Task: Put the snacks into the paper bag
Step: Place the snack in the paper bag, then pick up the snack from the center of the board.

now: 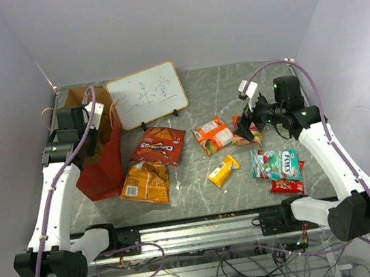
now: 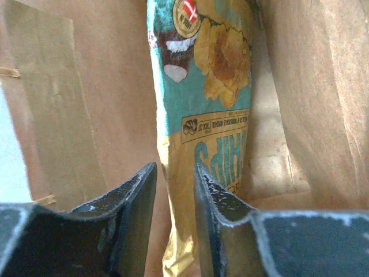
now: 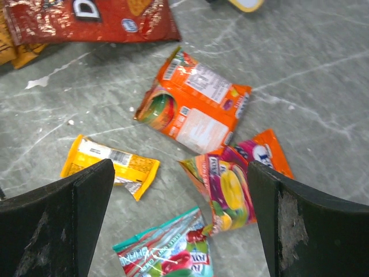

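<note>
One teal-and-yellow chip bag [image 2: 202, 115] stands in the paper bag [image 1: 102, 164] at nine o'clock, with the left gripper [image 2: 174, 170] part-open by it; the Doritos bag [image 1: 159, 145] and other snacks [image 1: 273, 162] lie unbagged, and the right gripper [image 3: 180, 170] is wide open and empty at three o'clock.

Paper bag [image 1: 101, 165] far L, snacks [image 1: 159, 145] spread to its R.

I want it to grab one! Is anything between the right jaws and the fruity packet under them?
Nothing visible is. The right gripper hangs with its jaws open over the fruity packet, with only air between them.
</note>
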Tool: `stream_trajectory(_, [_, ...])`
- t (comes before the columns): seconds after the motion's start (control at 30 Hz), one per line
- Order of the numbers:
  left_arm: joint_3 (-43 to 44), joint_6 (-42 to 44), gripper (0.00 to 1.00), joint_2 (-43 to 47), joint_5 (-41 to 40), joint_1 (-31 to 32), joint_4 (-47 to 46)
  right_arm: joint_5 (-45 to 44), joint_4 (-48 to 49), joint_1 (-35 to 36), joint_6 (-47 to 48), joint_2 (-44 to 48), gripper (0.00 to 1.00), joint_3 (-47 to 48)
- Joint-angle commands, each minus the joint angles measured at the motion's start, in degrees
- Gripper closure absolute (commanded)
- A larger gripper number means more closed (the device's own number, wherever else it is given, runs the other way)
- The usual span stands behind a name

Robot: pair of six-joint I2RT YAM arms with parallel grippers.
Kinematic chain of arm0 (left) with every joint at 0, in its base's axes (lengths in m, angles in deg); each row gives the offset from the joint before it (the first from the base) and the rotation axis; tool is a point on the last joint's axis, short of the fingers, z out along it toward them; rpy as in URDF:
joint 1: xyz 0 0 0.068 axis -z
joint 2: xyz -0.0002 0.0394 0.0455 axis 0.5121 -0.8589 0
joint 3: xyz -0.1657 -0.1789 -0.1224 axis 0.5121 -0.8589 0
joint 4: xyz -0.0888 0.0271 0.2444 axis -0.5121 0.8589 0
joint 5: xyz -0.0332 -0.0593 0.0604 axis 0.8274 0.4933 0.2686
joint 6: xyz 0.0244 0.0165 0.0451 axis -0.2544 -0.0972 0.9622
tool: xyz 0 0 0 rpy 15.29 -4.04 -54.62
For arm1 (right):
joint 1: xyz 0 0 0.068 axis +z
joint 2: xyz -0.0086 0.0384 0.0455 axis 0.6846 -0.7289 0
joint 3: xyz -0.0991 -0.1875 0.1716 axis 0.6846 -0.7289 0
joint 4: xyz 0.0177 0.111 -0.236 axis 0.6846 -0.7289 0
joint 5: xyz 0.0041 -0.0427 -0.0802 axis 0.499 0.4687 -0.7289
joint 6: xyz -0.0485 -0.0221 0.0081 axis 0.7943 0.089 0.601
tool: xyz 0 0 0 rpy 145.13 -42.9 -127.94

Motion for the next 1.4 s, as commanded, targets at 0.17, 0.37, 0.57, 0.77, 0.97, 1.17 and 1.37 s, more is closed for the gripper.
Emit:
stream_trajectory(0.17, [10.5, 1.4, 0.47, 1.4, 1.3, -0.5, 0.6, 4.8, 19.8, 10.4, -1.8, -3.1, 0.03, -8.7])
stream_trajectory(0.37, [14.1, 0.3, 0.3, 3.2, 3.8, -0.5, -0.4, -4.0, 27.7, 22.7, -1.0, -8.9, 0.03, -11.2])
stream_trajectory(0.57, [14.1, -1.4, 0.12, 6.2, 2.3, -0.5, -3.8, -11.5, 31.2, 33.1, 3.4, -15.7, 0.01, -10.6])
stream_trajectory(0.77, [13.6, -1.5, 0.09, 7.8, 3.6, -0.5, -3.7, -19.5, 31.3, 40.3, 5.6, -24.3, 0.01, -6.4])
stream_trajectory(0.97, [13.5, -1.5, 0.1, 9.1, 8.5, -0.6, -2.9, -32.5, 34.7, 45.9, 5.6, -31.6, 0.01, -2.0])
stream_trajectory(1.17, [13.0, -1.2, 0.1, 9.3, 11.4, -0.6, -2.5, -39.5, 36.1, 47.8, 4.3, -35.4, 0.09, 0.9])
stream_trajectory(1.37, [11.1, 0.5, 0.12, 10.9, 13.0, -0.6, -4.1, -41.2, 34.8, 48.4, 3.9, -36.3, 0.38, 3.1])
